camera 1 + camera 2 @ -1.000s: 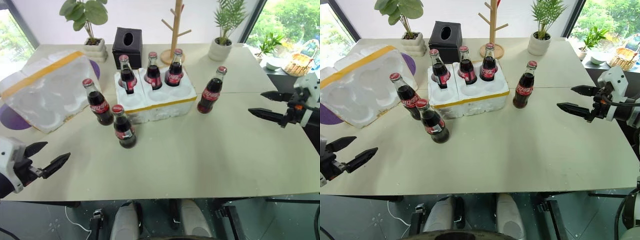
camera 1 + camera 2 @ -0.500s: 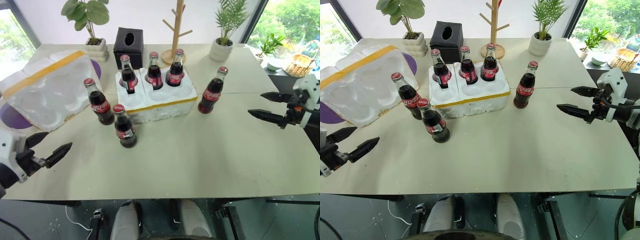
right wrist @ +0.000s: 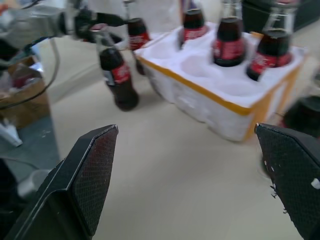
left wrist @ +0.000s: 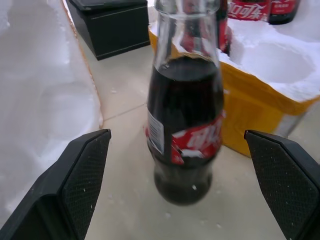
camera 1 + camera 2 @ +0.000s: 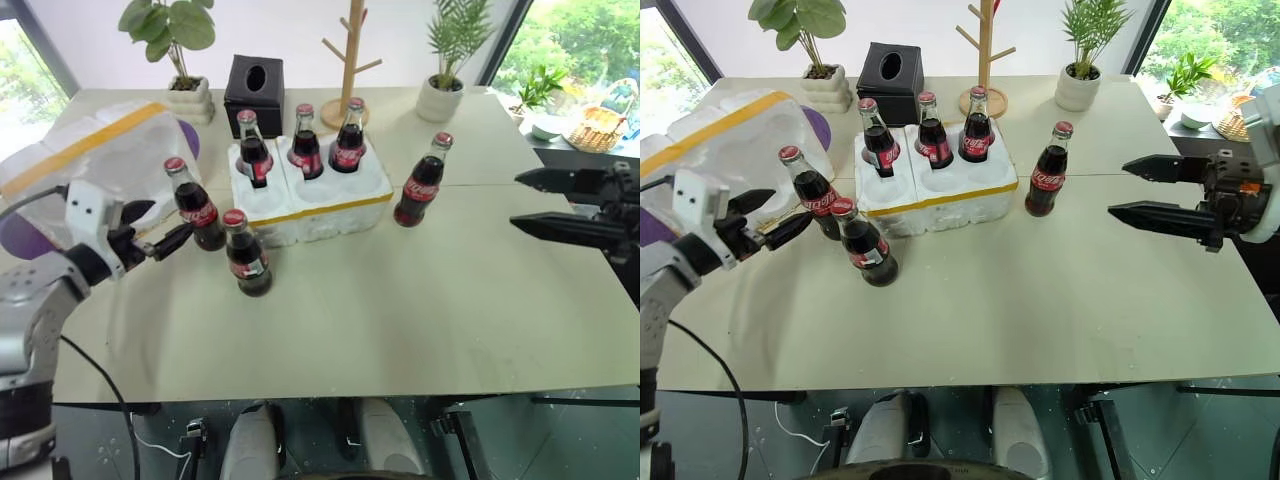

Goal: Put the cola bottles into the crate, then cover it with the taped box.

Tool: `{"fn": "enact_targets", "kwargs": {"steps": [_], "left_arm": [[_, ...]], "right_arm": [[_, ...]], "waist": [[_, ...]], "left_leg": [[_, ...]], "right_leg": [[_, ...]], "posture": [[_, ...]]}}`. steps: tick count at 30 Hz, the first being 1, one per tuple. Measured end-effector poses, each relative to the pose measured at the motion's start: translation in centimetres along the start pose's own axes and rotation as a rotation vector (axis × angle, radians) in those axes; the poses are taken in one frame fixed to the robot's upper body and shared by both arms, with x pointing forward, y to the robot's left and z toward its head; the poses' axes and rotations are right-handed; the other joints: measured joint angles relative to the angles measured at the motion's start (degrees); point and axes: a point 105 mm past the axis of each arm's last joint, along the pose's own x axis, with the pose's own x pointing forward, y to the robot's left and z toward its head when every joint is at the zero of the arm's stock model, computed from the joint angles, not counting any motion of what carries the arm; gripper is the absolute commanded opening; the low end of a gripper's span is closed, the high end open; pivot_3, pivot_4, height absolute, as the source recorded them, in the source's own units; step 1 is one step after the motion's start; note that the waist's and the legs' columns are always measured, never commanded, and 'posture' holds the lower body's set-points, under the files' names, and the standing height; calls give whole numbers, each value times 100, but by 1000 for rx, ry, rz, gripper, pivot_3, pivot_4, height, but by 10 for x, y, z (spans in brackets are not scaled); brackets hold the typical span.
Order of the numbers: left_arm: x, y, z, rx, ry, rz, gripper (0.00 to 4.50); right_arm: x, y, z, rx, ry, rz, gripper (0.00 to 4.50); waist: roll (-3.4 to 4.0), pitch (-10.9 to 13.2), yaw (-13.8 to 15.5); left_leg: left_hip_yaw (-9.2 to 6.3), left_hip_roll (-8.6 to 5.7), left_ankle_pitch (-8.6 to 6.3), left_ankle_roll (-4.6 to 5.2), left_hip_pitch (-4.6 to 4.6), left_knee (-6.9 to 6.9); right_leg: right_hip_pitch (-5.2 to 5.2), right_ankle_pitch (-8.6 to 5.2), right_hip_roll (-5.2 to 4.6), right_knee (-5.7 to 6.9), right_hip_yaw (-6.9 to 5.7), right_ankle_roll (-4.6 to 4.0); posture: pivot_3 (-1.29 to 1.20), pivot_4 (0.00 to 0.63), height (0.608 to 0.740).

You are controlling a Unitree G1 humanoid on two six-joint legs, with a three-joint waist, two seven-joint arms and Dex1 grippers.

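Bright windows with greenery outside are framing a pale beige table (image 5: 400,310), where two potted plants, a black tissue box (image 5: 254,94) and a small wooden branch stand (image 5: 349,60) are sitting along the far edge. Three cola bottles (image 5: 303,143) are standing in the crate (image 5: 330,205); three more are standing on the table around it. Beside the crate's left, the taped box (image 5: 95,180) is lying tilted. With fingers apart, the left gripper (image 5: 155,228) is hovering next to the leftmost bottle (image 5: 194,205); the right gripper (image 5: 1145,190), also spread and empty, is hanging near the table's right edge.
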Motion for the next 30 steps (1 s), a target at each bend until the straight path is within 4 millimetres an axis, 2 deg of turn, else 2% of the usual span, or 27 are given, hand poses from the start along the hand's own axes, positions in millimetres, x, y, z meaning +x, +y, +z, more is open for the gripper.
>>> {"fn": "enact_targets", "kwargs": {"steps": [5,11,13,15,17,26,28,30], "left_arm": [[19,0,-4,8,2,-28,4471],[35,-10,-24,-17,40,-72,4471],[38,-10,-25,-19,39,-74,3962],[40,-8,-24,-18,24,-67,3148],[41,-8,-24,-17,16,-69,2737],[40,-10,-21,-25,29,-107,2737],[37,-10,-15,-45,43,-153,2737],[36,-11,0,-52,36,-209,2737]], "right_arm": [[9,20,7,-25,1,51,4500],[15,24,10,-18,-18,44,4500],[16,23,10,-15,-26,35,4500],[18,22,12,-12,-41,34,4500],[21,22,11,-5,-48,33,4500],[27,22,11,0,-55,29,4500],[28,22,10,2,-55,26,4500],[29,21,10,1,-56,21,4500]], "waist": [[-1,0,3],[-2,0,0],[-2,1,1],[-2,1,-3],[-2,1,-2],[-6,2,-2],[-10,5,-3],[-15,8,-1]], "left_leg": [[-1,-1,0,0,-2,1],[-3,-1,0,1,-2,2],[-3,-1,1,1,-3,3],[-3,-1,1,1,-2,4],[-4,-1,1,1,-3,4],[-5,-1,1,1,-4,6],[-6,0,1,1,-7,7],[-6,0,1,1,-10,7]], "right_leg": [[1,1,-1,0,0,2],[1,2,0,1,0,3],[1,2,0,1,0,4],[2,2,0,2,0,4],[2,3,0,2,0,4],[2,3,1,3,-2,6],[-1,3,2,3,-3,6],[-3,3,3,3,-4,6]], "posture": [[0,150,740],[0,150,740],[0,150,740],[0,150,740],[0,150,740],[0,150,740],[0,150,740],[0,150,740]]}}
